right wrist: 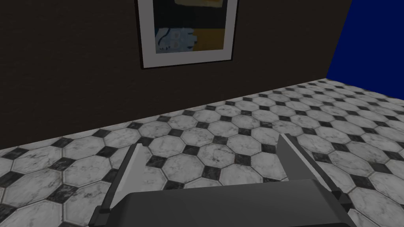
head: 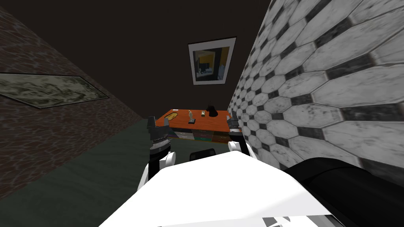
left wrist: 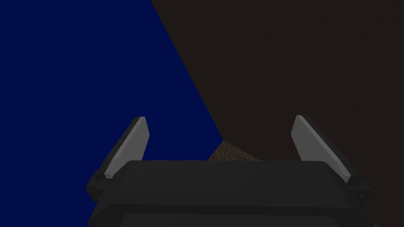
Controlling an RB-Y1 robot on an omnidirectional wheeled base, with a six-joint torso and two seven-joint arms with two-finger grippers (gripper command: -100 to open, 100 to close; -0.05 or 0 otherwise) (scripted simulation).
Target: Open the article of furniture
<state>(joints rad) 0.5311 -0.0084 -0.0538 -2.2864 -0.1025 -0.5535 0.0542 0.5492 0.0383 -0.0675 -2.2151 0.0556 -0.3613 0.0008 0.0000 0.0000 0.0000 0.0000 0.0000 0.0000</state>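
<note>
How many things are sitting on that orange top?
5 on the top: a small flat white thing at the back left, a yellow thing at the left end, a pale figurine mid-way, a tiny box beside it, a dark lump furthest right. The ends are partly hidden; maybe more.

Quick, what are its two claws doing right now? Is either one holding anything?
Left gripper, two thin light grey blade fingers: open, holding nothing.
Right gripper, same grey blades: open, holding nothing.
</note>
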